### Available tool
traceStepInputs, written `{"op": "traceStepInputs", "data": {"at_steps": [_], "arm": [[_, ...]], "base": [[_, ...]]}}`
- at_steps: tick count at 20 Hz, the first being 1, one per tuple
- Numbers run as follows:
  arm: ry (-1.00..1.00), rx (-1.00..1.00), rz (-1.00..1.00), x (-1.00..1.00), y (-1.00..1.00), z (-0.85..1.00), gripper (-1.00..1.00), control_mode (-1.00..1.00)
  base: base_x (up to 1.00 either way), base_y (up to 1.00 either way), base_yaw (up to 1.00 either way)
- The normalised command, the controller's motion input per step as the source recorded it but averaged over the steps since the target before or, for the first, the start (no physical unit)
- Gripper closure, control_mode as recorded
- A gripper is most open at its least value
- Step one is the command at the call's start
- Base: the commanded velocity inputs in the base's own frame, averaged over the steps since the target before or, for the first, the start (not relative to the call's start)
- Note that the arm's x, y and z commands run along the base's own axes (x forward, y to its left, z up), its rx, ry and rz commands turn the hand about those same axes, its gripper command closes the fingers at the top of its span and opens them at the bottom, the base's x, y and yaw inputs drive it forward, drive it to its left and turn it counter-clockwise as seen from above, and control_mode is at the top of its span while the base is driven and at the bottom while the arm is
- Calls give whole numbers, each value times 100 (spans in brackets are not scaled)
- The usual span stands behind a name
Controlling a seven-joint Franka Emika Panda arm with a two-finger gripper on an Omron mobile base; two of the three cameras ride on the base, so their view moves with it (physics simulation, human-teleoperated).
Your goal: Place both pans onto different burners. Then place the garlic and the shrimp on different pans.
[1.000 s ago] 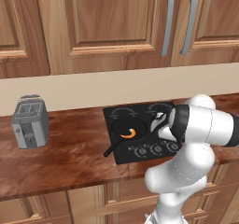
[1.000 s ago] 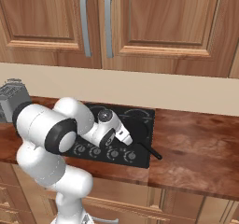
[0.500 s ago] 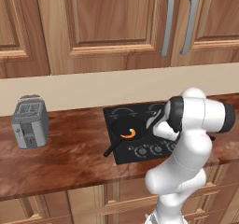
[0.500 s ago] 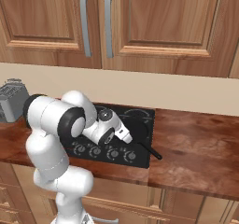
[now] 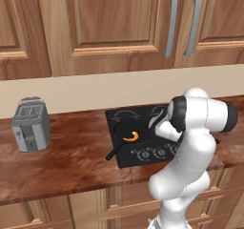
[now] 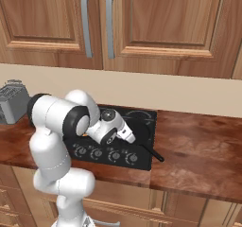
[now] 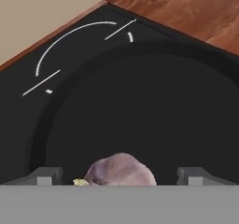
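Spread tool [image 7: 120, 176] straddles garlic [image 7: 120, 171] in a pan [image 7: 140, 106], its base cut off.

An orange shrimp [image 5: 130, 137] is seen lying in a black pan [image 5: 127, 135] set on the cooktop [image 5: 125, 116], its handle angled toward the desk's [image 5: 71, 151] front. A grey toaster [image 5: 30, 124] is placed far left.
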Motion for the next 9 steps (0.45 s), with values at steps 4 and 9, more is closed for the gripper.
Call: {"op": "traceStepInputs", "data": {"at_steps": [4, 9], "arm": [[-1, 0, 0, 1, -10, 35, -100, -100], [-4, 0, 0, -2, -1, 47, -100, -100]], "base": [[0, 0, 0], [0, 0, 0]]}}
